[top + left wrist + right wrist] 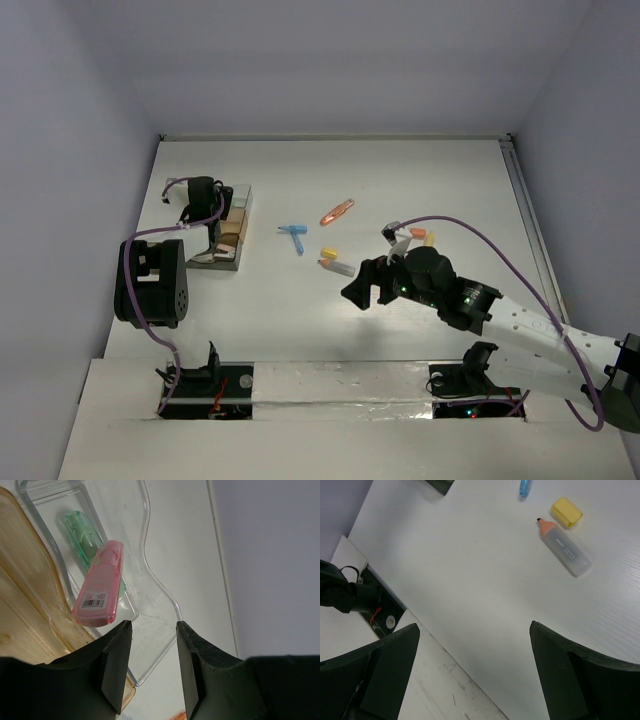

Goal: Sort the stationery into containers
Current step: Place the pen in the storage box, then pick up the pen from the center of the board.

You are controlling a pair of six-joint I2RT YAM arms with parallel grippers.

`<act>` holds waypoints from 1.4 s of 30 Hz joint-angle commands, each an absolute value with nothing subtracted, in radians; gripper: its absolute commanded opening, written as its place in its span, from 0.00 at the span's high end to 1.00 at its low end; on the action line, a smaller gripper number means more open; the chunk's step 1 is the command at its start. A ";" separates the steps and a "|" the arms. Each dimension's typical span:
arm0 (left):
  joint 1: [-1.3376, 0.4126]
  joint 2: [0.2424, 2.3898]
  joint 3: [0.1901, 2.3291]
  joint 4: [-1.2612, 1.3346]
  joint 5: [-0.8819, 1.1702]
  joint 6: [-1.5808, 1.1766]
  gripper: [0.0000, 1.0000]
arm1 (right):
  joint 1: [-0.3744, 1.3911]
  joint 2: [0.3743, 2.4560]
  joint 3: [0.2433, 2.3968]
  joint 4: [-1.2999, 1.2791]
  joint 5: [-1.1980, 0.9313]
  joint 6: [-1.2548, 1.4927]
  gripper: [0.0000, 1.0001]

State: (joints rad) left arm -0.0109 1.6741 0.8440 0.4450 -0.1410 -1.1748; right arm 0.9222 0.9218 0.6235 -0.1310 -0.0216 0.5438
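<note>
The container [232, 232] is a clear plastic box with tan compartments at the table's left. In the left wrist view a pink highlighter [100, 585] lies on a green one [82, 535] inside a clear compartment [150, 587], beside a tan compartment [25, 605]. My left gripper [152, 625] hovers over the box [212, 220], open and empty. My right gripper [366, 288] is open and empty above bare table [475, 627]. Ahead of it lie a clear highlighter with an orange tip [566, 554], a yellow cap [566, 511] and a blue piece [524, 487].
In the top view a blue piece [294, 236], an orange clip [336, 211], a yellow cap [328, 252] and the clear highlighter [337, 266] lie mid-table. More small pieces [412, 237] lie behind the right arm. The table's near edge [435, 645] is at the lower left of the right wrist view.
</note>
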 commanded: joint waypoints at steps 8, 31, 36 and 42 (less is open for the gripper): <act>-0.008 1.566 0.844 0.471 -0.181 -1.109 0.50 | 0.916 0.908 0.657 -0.115 -0.006 0.523 0.03; -0.442 1.080 0.574 0.623 -0.035 -0.643 0.52 | 0.721 1.044 0.712 -0.120 -0.040 0.462 0.88; -0.517 0.948 0.474 0.569 -0.060 -0.604 0.54 | 0.670 1.156 0.759 -0.086 -0.093 0.471 0.89; -0.540 0.838 0.410 0.528 -0.035 -0.548 0.57 | 0.660 1.327 0.854 -0.060 -0.092 0.494 0.78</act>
State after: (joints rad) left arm -0.5320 0.8921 0.4351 0.5159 -0.0410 -0.6037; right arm 0.6670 1.2789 0.7666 -0.1345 -0.0753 0.4896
